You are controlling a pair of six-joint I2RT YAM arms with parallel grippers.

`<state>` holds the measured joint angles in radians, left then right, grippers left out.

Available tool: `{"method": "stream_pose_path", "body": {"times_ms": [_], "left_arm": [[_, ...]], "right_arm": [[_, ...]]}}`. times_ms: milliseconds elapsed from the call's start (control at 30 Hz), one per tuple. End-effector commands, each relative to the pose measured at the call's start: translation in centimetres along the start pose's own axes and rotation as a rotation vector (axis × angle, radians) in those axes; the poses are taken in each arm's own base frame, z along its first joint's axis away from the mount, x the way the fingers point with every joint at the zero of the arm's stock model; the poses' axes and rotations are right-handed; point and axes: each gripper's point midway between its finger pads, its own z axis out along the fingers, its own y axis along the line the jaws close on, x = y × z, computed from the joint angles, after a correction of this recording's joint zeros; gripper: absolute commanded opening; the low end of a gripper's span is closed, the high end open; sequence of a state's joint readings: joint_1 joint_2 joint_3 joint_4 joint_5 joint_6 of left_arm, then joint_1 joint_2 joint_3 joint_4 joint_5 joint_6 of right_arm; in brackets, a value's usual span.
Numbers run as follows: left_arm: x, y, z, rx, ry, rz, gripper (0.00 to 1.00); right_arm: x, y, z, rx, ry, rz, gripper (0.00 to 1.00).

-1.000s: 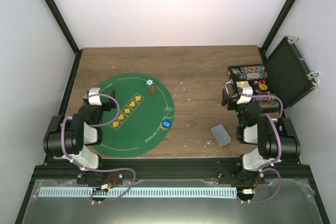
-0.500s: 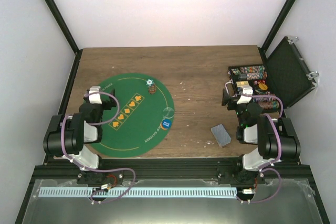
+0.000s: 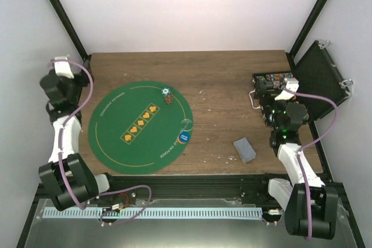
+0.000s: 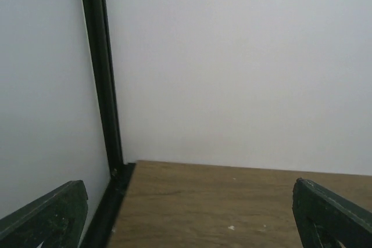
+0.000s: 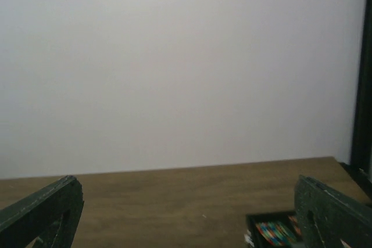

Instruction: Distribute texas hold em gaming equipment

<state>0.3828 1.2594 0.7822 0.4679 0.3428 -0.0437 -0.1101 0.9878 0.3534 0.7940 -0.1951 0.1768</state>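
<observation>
The left gripper is spread wide, up in the far corner, well apart from the mat chips, maybe two. The right gripper, spread too, hangs near the case chips. The cards lie back by its base.

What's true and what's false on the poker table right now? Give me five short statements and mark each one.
1. The deck of cards lies on the green mat. False: it lies on the bare table, to the right of the mat.
2. The black case stands open. True.
3. The left tool grips a chip. False: it is open and empty.
4. A chip stack sits on the mat near its far edge. True.
5. The right tool is open with nothing between its fingers. True.
</observation>
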Motion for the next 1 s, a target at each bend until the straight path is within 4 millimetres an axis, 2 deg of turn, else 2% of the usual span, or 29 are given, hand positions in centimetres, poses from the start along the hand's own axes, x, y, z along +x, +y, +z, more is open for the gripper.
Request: {"method": "stream_pose_path", "body": {"times_ms": [0, 67, 133, 233, 267, 333, 400, 433, 467, 500, 533, 633, 733, 800, 967], "left_arm": [[2.1, -2.1, -2.6, 0.115, 0.355, 0.026, 0.93], [0.3, -6.0, -4.5, 0.302, 0.395, 0.025, 0.85], [-1.0, -11.2, -7.1, 0.490, 0.437, 0.071, 0.83], [-0.1, -20.2, -12.4, 0.769, 0.520, 0.281, 0.83], [0.6, -22.9, -14.5, 0.870, 0.556, 0.327, 0.83], [2.3, -26.7, -17.5, 1.036, 0.670, 0.350, 0.83], [5.3, -29.1, -18.9, 1.084, 0.787, 0.421, 0.85], [7.5, -30.8, -20.0, 1.125, 0.842, 0.495, 0.89], [9.1, -31.2, -20.2, 1.117, 0.877, 0.551, 0.95], [11.6, -32.6, -21.3, 1.155, 0.928, 0.623, 0.99], [13.3, -33.4, -21.7, 1.170, 0.961, 0.666, 0.99], [17.5, -35.4, -21.0, 1.177, 1.053, 0.711, 1.00], [21.3, -36.4, -18.0, 1.097, 1.109, 0.782, 1.00], [23.2, -37.2, -16.0, 1.042, 1.125, 0.808, 1.00], [25.8, -39.4, -13.8, 1.031, 1.117, 0.787, 1.00]], "right_arm": [[-0.6, 2.3, 1.0, -0.104, 0.188, 0.125, 1.00], [-1.5, 3.8, 1.2, -0.185, 0.224, 0.143, 1.00], [-2.1, 6.0, 0.8, -0.309, 0.257, 0.154, 1.00], [-2.8, 8.3, 0.1, -0.439, 0.293, 0.170, 1.00], [-2.8, 8.4, 0.0, -0.442, 0.306, 0.179, 1.00], [-2.7, 7.8, 0.2, -0.397, 0.336, 0.194, 1.00], [-2.3, 6.6, 0.4, -0.319, 0.359, 0.194, 1.00], [-2.0, 6.1, 0.5, -0.286, 0.371, 0.194, 1.00], [-1.7, 5.7, 0.5, -0.262, 0.379, 0.193, 1.00], [-1.5, 5.5, 0.5, -0.248, 0.387, 0.190, 1.00], [-1.3, 5.4, 0.4, -0.243, 0.393, 0.191, 1.00], [-0.6, 5.4, 0.2, -0.247, 0.412, 0.188, 1.00], [0.3, 5.2, 0.1, -0.240, 0.436, 0.179, 1.00], [0.8, 5.0, 0.0, -0.231, 0.454, 0.175, 1.00], [1.6, 4.8, 0.0, -0.219, 0.472, 0.170, 1.00]]}}
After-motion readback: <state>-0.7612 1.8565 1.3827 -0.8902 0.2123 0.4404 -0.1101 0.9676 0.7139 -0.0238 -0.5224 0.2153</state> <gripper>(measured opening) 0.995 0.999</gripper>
